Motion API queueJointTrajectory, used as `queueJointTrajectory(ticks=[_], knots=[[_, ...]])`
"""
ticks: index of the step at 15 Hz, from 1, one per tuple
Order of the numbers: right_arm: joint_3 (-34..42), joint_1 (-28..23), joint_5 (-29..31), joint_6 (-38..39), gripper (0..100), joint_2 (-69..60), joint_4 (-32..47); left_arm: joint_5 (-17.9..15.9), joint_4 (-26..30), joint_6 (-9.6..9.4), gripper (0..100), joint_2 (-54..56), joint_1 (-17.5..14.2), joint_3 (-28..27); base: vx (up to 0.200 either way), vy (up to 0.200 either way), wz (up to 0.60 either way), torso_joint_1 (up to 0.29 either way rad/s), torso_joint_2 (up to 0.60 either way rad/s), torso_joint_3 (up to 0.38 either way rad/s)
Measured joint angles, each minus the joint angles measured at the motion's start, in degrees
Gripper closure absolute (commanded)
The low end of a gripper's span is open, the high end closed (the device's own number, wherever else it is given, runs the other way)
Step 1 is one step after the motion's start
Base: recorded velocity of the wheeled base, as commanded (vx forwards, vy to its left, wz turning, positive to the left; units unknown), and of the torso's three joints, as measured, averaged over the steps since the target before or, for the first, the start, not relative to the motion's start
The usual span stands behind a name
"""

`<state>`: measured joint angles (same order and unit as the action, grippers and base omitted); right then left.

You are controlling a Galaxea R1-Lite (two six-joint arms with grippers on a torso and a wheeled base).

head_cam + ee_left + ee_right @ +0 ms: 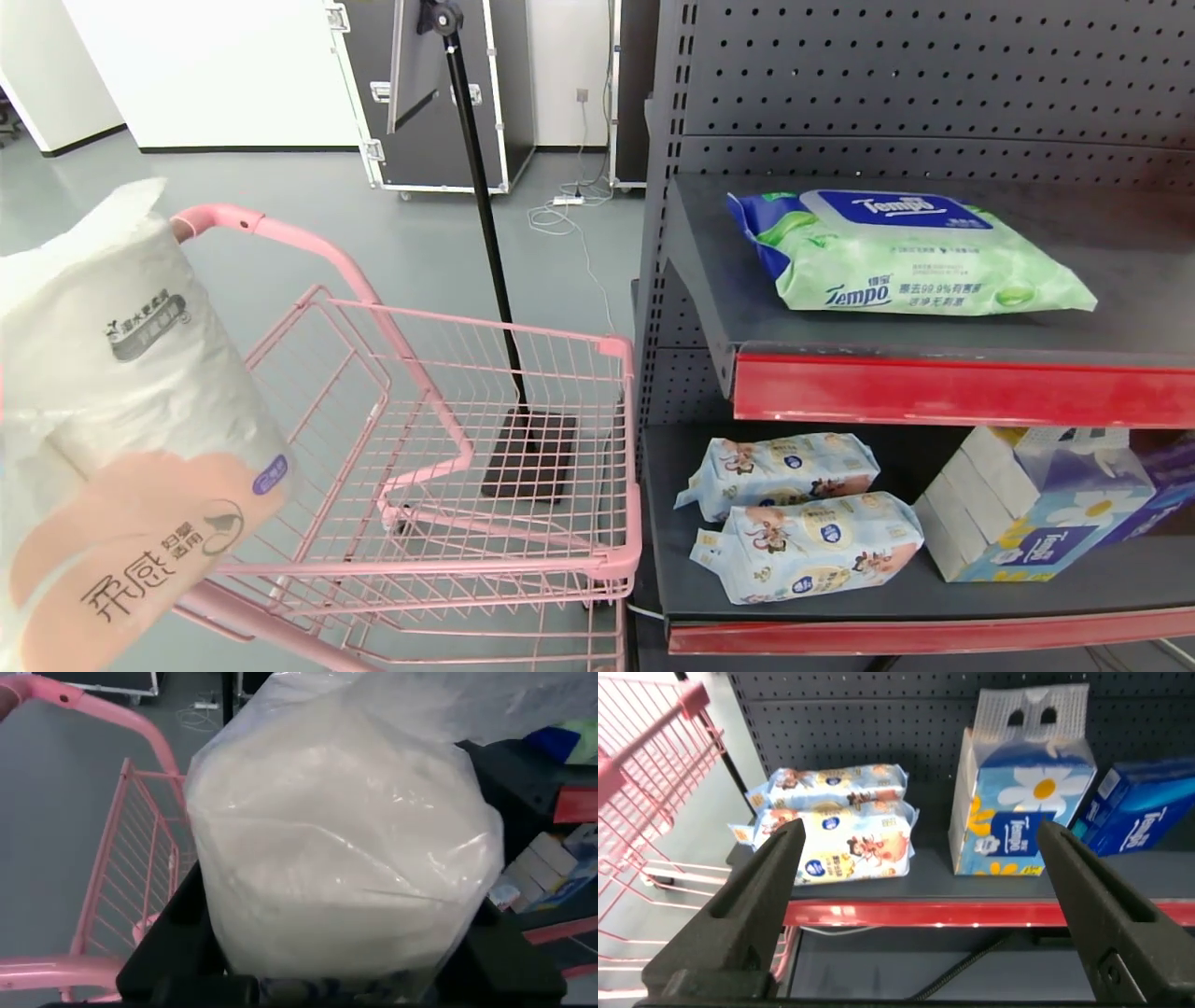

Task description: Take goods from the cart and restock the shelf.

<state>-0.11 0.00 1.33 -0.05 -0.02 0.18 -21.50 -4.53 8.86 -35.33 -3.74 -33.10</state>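
**Toilet-roll pack held up beside the cart**

The left hand (336, 971) pinches the toilet-roll pack (336, 849) between its fingers, holding it up beside the pink cart (504, 327), probably ready to carry to the shelf (728, 308). The right hand (920, 831) hangs spread before the lower shelf's tissue packs (831, 831). The pack's bulk hides the left fingertips.

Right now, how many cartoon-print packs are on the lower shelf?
2, both at the left end of the lower shelf: the rear pack toward the back, the front pack by the red lip. The upper shelf may hide others.
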Motion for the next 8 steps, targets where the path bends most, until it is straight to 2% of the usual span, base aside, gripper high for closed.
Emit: queueJointTrajectory(ticks=[3,8], knots=[[0.0,0.0,0.06,0.0,0,0.0,0.0,-2.9,-0.37,-0.16,100,2.06,0.2,-0.55,0.0,0.0,0.0,0.147,-0.5,-0.357],[0.01,0.0,0.09,0.02,0,0.0,-0.02,-2.36,-0.3,-0.24,100,2.89,0.06,-0.69,0.0,0.0,0.0,0.176,-0.54,-0.365]])
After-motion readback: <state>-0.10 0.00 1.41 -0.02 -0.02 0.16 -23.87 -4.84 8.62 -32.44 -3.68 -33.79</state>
